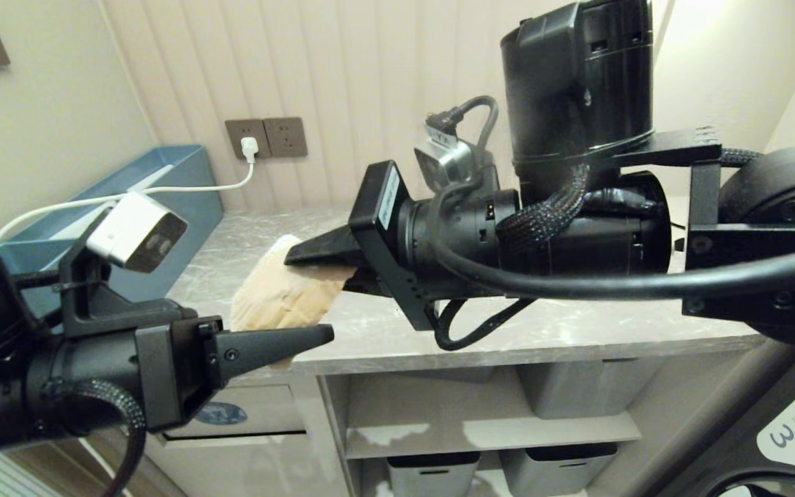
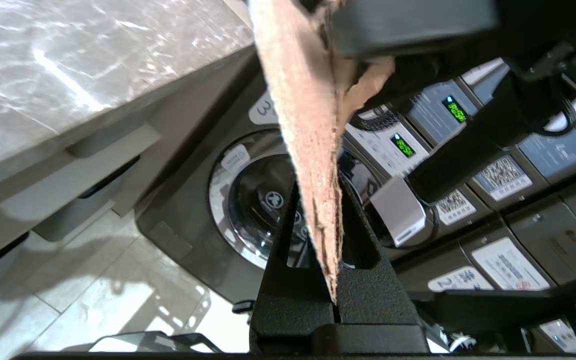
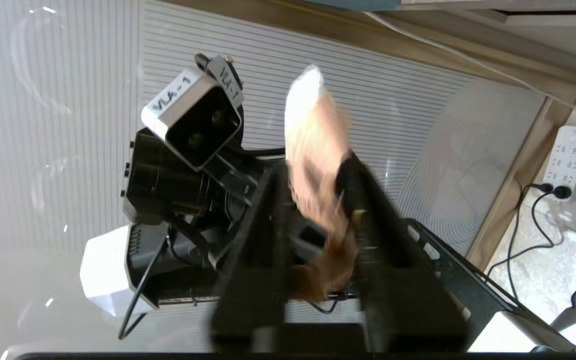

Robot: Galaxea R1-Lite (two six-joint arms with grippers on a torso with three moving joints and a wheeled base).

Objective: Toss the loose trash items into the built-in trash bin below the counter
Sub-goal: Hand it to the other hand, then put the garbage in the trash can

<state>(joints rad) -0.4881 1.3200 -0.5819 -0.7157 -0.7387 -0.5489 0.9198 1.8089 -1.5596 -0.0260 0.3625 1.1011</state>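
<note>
Head view is showing the beige-brown paper wad (image 1: 280,293) hanging in the air over the front edge of the counter (image 1: 542,331), creased and flattened, between the two grippers. The left gripper (image 1: 325,335) is sitting with its fingers pressed together on the wad's lower edge; the left wrist view is showing the paper (image 2: 313,150) pinched as a thin ragged sheet in the closed jaws. The right gripper (image 1: 294,259) is reaching in from the right at the wad's upper side, and in the right wrist view the paper (image 3: 318,165) is lying between its fingers, which appear to be standing slightly apart, though blur is making this hard to judge. The right arm's bulky wrist is blocking much of the counter behind. Below the left gripper, the trash bin flap (image 1: 259,411) with its blue sticker (image 1: 221,413) is showing in the beige cabinet. Grey tubs (image 1: 432,473) are sitting on the open shelves beside it. A teal-blue box (image 1: 163,186) is standing at the counter's far left under a wall socket (image 1: 266,138) with a white plug.
</note>
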